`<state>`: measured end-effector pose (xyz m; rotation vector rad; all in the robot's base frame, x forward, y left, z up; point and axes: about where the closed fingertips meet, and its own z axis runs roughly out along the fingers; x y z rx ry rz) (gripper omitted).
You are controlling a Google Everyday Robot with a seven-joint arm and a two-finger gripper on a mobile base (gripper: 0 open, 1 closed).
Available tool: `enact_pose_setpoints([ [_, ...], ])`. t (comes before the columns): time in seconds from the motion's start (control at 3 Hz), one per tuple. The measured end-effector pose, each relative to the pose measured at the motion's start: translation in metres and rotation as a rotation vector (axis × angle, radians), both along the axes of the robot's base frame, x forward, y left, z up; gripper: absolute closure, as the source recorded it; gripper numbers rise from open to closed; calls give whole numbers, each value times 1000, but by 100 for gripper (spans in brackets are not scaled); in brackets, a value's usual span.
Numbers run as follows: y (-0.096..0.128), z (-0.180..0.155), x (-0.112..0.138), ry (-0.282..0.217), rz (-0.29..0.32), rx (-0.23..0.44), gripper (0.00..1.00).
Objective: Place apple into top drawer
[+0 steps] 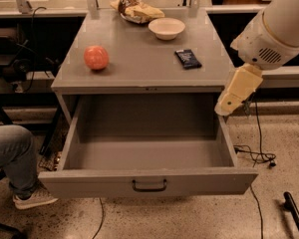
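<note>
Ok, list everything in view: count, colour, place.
apple: one, orange-red, left side of cabinet top
top drawer: one, grey, pulled open
cabinet: one, grey, centre
bowl: one, white, back of cabinet top
snack bag: one, yellow-brown, back, left of bowl
packet: one, dark blue, right side of cabinet top
cables: black, floor at right
person's leg: one, blue jeans, lower left
robot arm: one, white, upper right
gripper: one, cream, over the drawer's right wall, apart from the apple
</note>
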<state>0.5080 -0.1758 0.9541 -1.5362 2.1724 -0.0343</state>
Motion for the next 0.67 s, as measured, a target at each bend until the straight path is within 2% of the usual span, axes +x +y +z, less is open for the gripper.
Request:
enact_pose_setpoints([
  [0.67,0,0,2,-13,-13,26,0],
])
